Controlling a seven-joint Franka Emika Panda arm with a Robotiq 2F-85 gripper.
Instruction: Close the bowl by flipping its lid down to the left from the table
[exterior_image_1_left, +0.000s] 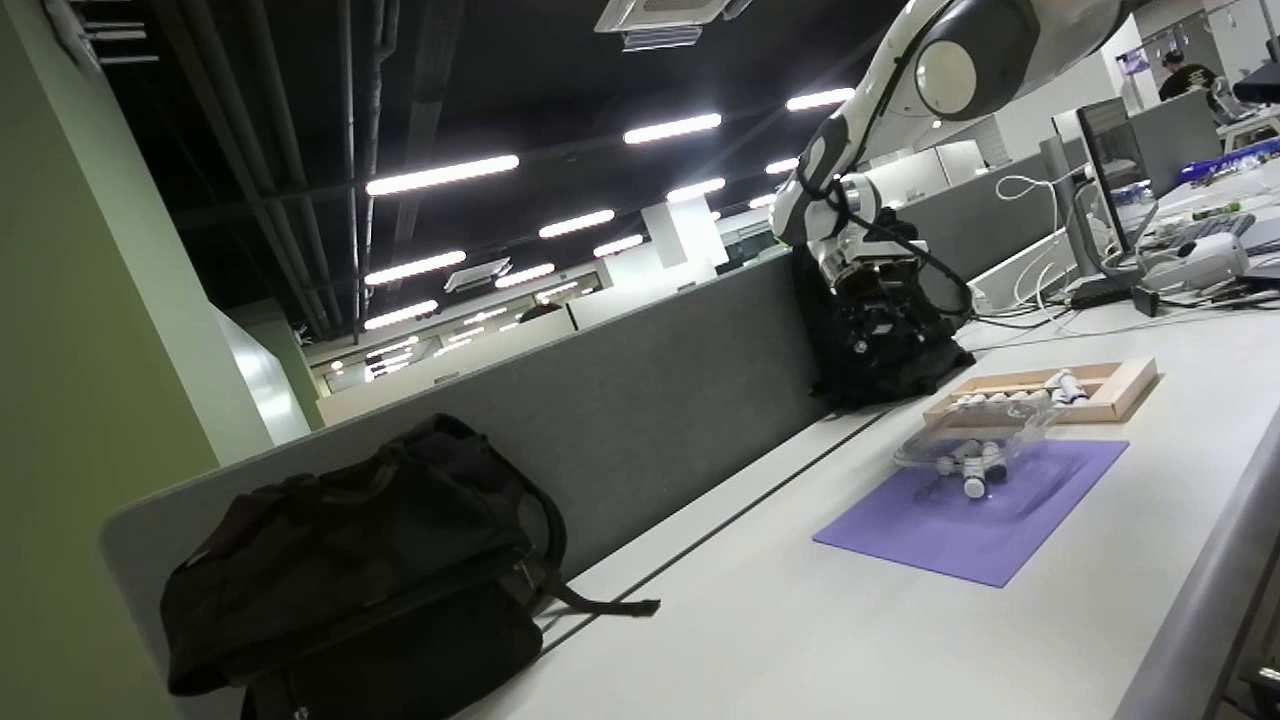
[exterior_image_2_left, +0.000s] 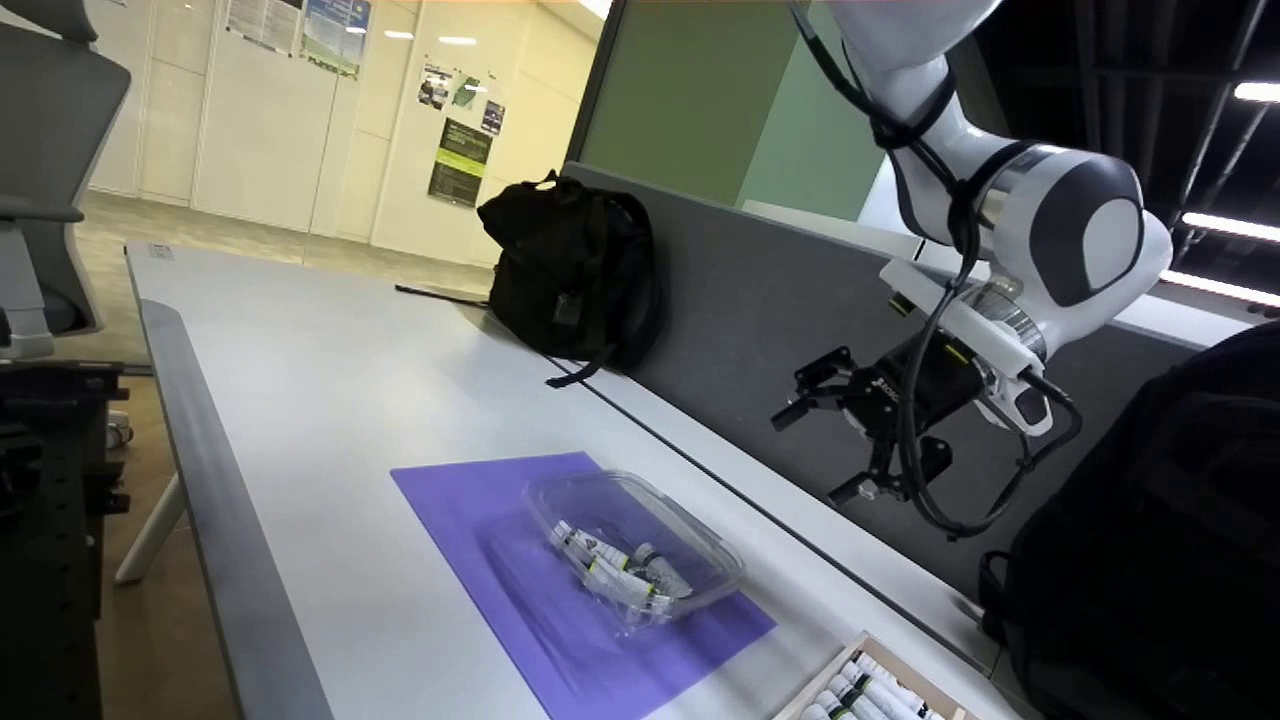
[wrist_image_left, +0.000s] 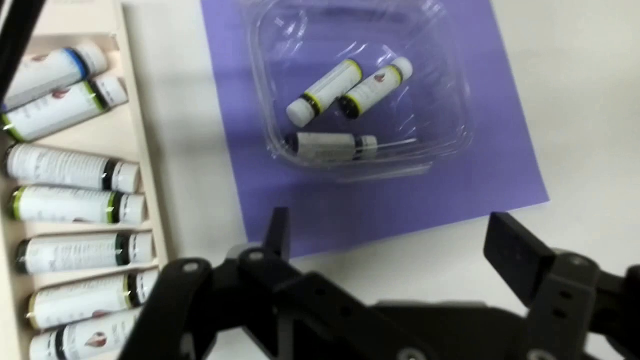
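Observation:
The clear plastic bowl (exterior_image_2_left: 690, 523) stands on the purple mat (exterior_image_2_left: 450, 495) on the pale table (exterior_image_2_left: 330, 400); small white-labelled bottles (wrist_image_left: 325, 92) lie inside it. Its clear lid (exterior_image_2_left: 530, 610) seems to lie folded open on the mat beside the bowl, as a faint outline; it also shows faintly in an exterior view (exterior_image_1_left: 1050, 490). In the wrist view the bowl (wrist_image_left: 440, 120) is at the top and the lid is mostly out of view. My gripper (exterior_image_2_left: 815, 452) is open and empty, above the table's partition side, apart from the bowl. In the wrist view its fingers (wrist_image_left: 390, 225) are wide apart.
A wooden tray (exterior_image_1_left: 1130, 388) of bottles sits beside the mat; it also shows in the wrist view (wrist_image_left: 145, 150). A grey partition (exterior_image_1_left: 680, 400) runs along the table. Black bags (exterior_image_2_left: 570, 270) stand against it, one (exterior_image_2_left: 1150, 550) behind my gripper. A monitor (exterior_image_1_left: 1115, 170) stands farther off.

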